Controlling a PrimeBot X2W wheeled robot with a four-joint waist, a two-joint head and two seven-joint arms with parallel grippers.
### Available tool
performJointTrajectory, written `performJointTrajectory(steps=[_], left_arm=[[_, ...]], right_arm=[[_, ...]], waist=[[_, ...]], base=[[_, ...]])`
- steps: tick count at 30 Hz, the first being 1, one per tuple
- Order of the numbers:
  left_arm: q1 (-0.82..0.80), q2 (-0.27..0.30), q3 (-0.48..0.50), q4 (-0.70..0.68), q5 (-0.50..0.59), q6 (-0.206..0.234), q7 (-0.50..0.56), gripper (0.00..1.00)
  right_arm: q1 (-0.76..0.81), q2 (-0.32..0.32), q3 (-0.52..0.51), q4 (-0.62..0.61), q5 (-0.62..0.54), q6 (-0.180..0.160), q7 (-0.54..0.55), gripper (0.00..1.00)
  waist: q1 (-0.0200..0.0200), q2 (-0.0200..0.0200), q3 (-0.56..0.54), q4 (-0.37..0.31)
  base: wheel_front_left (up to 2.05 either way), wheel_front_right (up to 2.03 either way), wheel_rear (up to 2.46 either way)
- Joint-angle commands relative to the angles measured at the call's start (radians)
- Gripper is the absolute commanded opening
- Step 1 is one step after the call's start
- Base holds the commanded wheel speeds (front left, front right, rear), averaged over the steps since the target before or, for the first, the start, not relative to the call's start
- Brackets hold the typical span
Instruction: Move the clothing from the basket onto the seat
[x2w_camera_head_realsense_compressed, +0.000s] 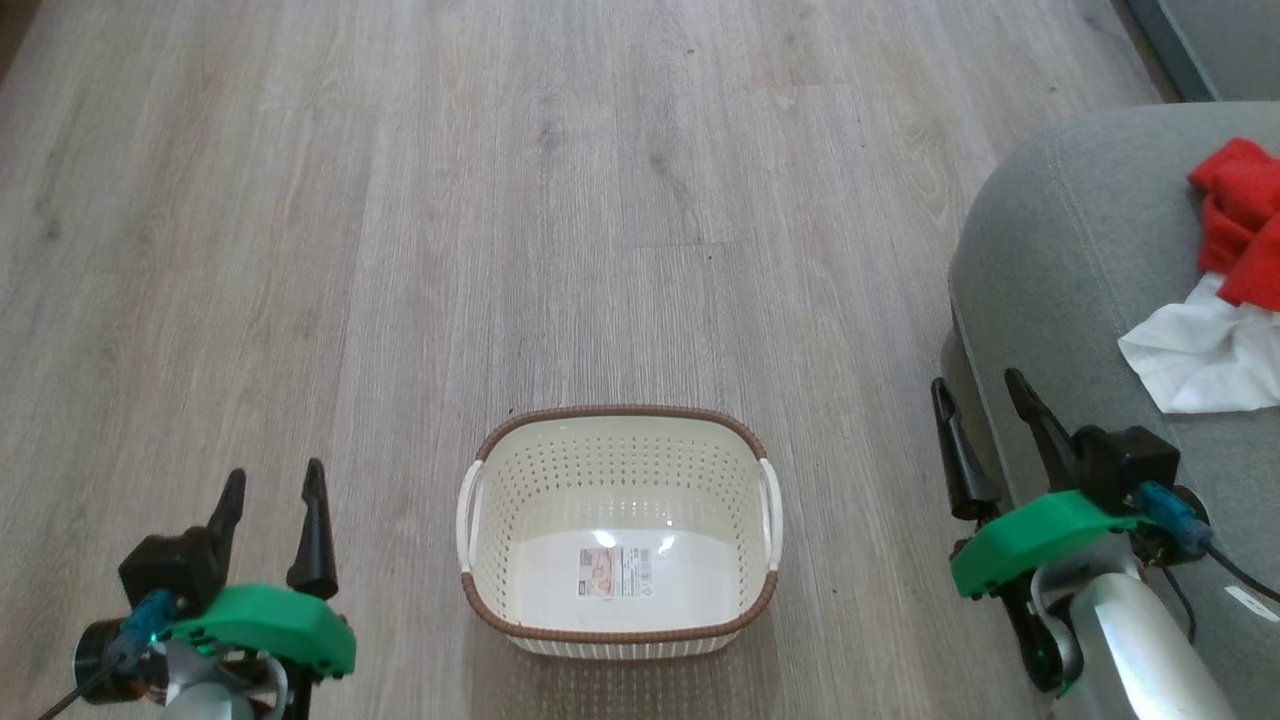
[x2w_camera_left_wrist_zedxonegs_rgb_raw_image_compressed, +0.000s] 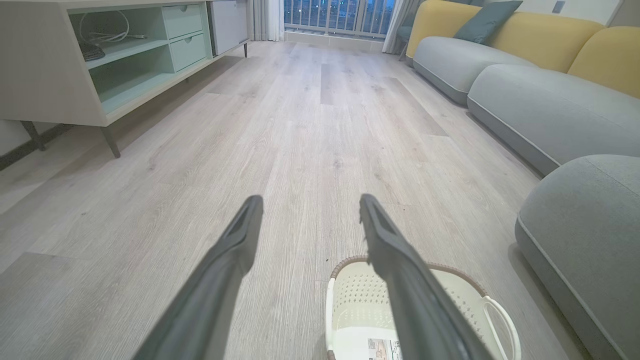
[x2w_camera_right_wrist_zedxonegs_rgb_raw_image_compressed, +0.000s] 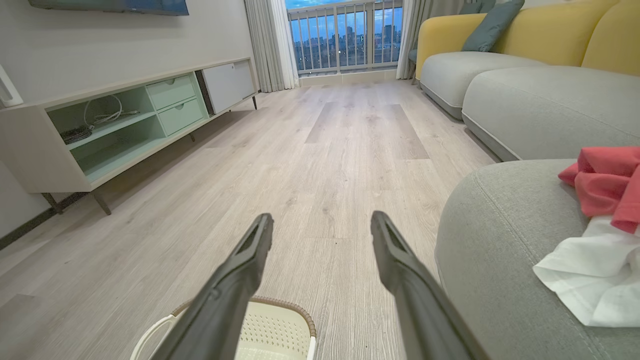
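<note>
Head view: basket (x2w_camera_head_realsense_compressed: 620, 412) on floor (x2w_camera_head_realsense_compressed: 500, 200) btwn arms, bottom label (x2w_camera_head_realsense_compressed: 613, 572) showing. Red + white clothing (x2w_camera_head_realsense_compressed: 1235, 215) on seat (x2w_camera_head_realsense_compressed: 1060, 240), R side. Wrist views add cabinet (x2w_camera_right_wrist_zedxonegs_rgb_raw_image_compressed: 100, 135), sofa (x2w_camera_right_wrist_zedxonegs_rgb_raw_image_compressed: 540, 100). L gripper (x2w_camera_head_realsense_compressed: 275, 470), R gripper (x2w_camera_head_realsense_compressed: 975, 380): both spread, holding nothing.

The basket (x2w_camera_head_realsense_compressed: 620, 470) is moulded in glossy plastic, the seat (x2w_camera_head_realsense_compressed: 1065, 255) is covered in matt woven cloth, and the floor (x2w_camera_head_realsense_compressed: 400, 200) is laid in matt wood-grain planks.

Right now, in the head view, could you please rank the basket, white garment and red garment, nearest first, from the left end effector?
1. basket, on the floor, centre.
2. white garment, on the seat.
3. red garment, just beyond it.
</note>
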Motion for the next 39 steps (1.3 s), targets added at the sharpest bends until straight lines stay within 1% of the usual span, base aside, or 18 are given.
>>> performJointTrajectory(steps=[1, 10, 14, 15, 18, 39], left_arm=[[-0.022, 0.003, 0.039, -0.034, 0.010, -0.006, -0.013, 1.00], [-0.015, -0.001, 0.059, -0.034, 0.018, -0.016, -0.013, 1.00], [-0.023, -0.002, 0.050, -0.054, -0.008, -0.026, -0.013, 1.00], [0.005, -0.011, 0.024, -0.014, -0.010, -0.026, 0.001, 0.00], [0.018, -0.016, 0.024, 0.030, -0.011, -0.027, 0.004, 0.00], [0.006, -0.013, 0.023, 0.012, -0.251, -0.030, 0.065, 0.00]], right_arm=[[-0.013, 0.001, 0.018, -0.040, -0.007, 0.000, -0.007, 1.00], [-0.005, 0.005, 0.010, -0.041, -0.017, 0.000, -0.007, 1.00], [-0.005, 0.007, 0.007, -0.042, -0.016, 0.000, -0.007, 1.00], [0.004, 0.003, -0.009, -0.005, -0.009, 0.000, 0.000, 0.00], [0.024, 0.005, -0.004, 0.039, -0.007, 0.000, 0.002, 0.00], [0.034, 0.013, -0.034, 0.003, 0.226, 0.000, 0.064, 0.00]], waist=[[0.0001, -0.0001, 0.001, 0.001], [0.0001, -0.0001, 0.007, 0.002], [0.0001, -0.0001, 0.008, 0.003], [0.0001, -0.0001, 0.008, 0.003], [0.0001, -0.0001, 0.008, 0.002], [0.0001, -0.0001, 0.007, 0.004]], base=[[0.00, 0.00, 0.00], [0.00, 0.00, 0.00], [0.00, 0.00, 0.00], [0.00, 0.00, 0.00], [0.00, 0.00, 0.00], [0.00, 0.00, 0.00]])
